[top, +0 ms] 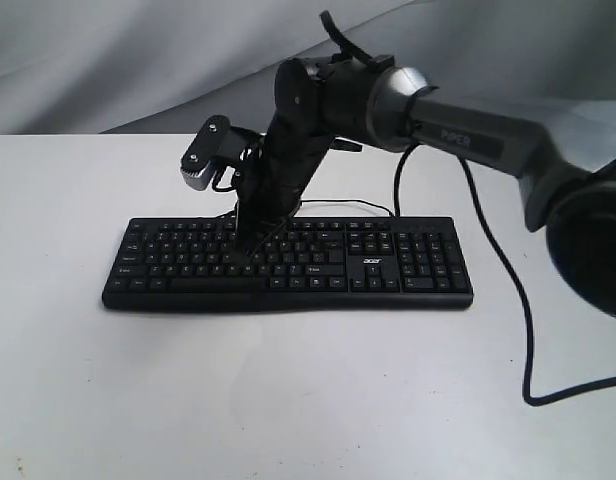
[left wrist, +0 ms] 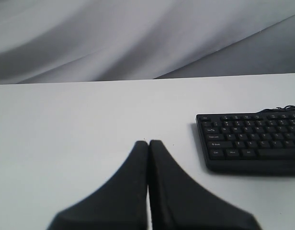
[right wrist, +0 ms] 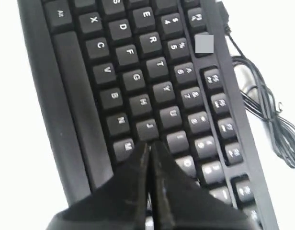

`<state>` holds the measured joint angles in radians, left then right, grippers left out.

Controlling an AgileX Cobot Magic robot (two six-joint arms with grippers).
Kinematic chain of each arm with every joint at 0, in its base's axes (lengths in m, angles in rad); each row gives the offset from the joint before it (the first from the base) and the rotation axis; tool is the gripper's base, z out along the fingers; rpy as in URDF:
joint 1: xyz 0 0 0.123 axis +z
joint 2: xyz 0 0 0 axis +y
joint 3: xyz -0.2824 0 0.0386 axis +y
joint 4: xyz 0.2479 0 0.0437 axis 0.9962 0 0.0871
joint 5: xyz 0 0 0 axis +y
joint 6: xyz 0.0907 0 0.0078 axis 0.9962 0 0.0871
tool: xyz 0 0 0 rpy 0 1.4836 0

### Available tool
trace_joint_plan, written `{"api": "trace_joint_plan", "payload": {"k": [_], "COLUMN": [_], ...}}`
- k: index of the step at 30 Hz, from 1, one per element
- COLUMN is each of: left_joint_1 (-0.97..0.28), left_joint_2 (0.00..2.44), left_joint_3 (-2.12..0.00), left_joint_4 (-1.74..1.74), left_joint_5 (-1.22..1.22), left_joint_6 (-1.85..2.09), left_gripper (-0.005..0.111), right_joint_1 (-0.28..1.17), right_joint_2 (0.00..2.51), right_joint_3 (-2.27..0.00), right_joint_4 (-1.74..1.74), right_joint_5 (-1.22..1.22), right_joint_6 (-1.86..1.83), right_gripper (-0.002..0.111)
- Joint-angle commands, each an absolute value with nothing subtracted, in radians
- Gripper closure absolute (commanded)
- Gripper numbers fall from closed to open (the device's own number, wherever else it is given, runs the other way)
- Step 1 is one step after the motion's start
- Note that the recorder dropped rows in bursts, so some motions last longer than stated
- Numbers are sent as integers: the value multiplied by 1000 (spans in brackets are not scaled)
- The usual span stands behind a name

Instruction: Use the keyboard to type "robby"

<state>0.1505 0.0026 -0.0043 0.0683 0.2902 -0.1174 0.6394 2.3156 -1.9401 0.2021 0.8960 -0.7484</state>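
The black keyboard (top: pixel 288 262) lies flat in the middle of the white table, acer logo near its arrow keys. My right gripper (top: pixel 250 256) reaches in from the right and points down on the letter keys, shut and holding nothing. In the right wrist view its tips (right wrist: pixel 150 144) sit right beside the J key (right wrist: pixel 147 127) and the M key (right wrist: pixel 122 146); I cannot tell whether they touch a key. My left gripper (left wrist: pixel 148 142) is shut and empty, over bare table, apart from the keyboard's left end (left wrist: pixel 253 143). It does not show in the exterior view.
The keyboard's thin black cable (right wrist: pixel 262 108) lies in loops behind its far edge. A thicker black cable (top: pixel 520 300) hangs from the right arm and trails over the table at the right. A grey cloth backdrop (top: pixel 138 60) stands behind the table.
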Motion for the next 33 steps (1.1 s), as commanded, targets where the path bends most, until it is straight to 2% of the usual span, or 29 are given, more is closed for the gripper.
{"api": "trace_joint_plan", "payload": {"k": [1, 4, 15, 33], "left_joint_1": [152, 152, 152, 152], "left_joint_2": [0, 0, 0, 0], "left_joint_3": [0, 0, 0, 0], "left_joint_4": [60, 60, 60, 60], "left_joint_5": [286, 286, 286, 286], "left_joint_6": [-121, -121, -121, -121], "left_gripper": [106, 106, 106, 106], "right_joint_1": [623, 603, 590, 569], "right_joint_2": [2237, 2243, 2303, 2329], "right_joint_3": [-1798, -1764, -1770, -1770], "right_joint_4": [208, 303, 317, 353], "right_joint_5": [726, 694, 606, 587], "right_joint_6": [-754, -819, -835, -837], "right_gripper": [108, 108, 108, 108]}}
